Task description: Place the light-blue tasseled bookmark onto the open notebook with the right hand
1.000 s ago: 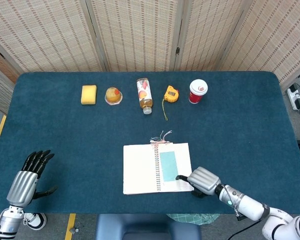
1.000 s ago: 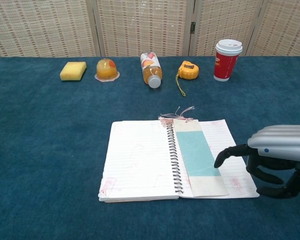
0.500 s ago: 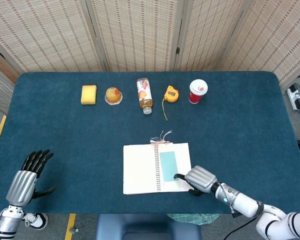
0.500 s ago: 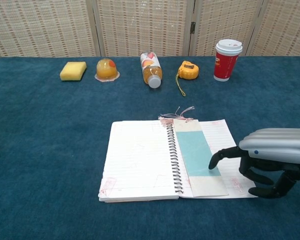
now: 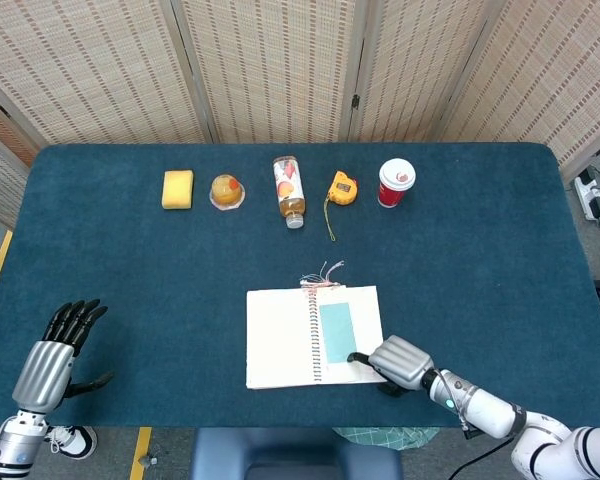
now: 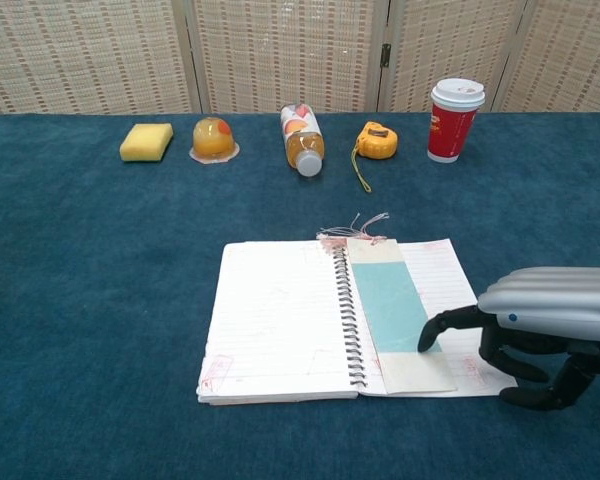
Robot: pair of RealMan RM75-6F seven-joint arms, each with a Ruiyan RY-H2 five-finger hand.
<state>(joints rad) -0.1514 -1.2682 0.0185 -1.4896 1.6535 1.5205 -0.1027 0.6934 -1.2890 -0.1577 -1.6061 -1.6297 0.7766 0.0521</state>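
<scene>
The light-blue bookmark [image 5: 336, 332] [image 6: 392, 306] lies flat on the right page of the open spiral notebook [image 5: 280, 338] [image 6: 278, 321], its pink tassel [image 6: 352, 228] spilling over the top edge. My right hand [image 5: 402, 361] [image 6: 540, 320] rests on the notebook's lower right corner, fingers apart and curled downward, holding nothing; one fingertip reaches toward the bookmark's right edge. My left hand [image 5: 56, 351] is at the table's front left, fingers spread and empty; only the head view shows it.
Along the far side stand a yellow sponge [image 6: 147, 141], an orange jelly cup [image 6: 212, 137], a lying bottle [image 6: 302, 139], a yellow tape measure [image 6: 376, 141] and a red paper cup [image 6: 455, 119]. The blue table's front edge [image 5: 280, 425] is just in front of the notebook.
My right hand has slid a little toward the front edge and lower, staying near the notebook's lower right corner. Bookmark, notebook and left hand have not moved.
</scene>
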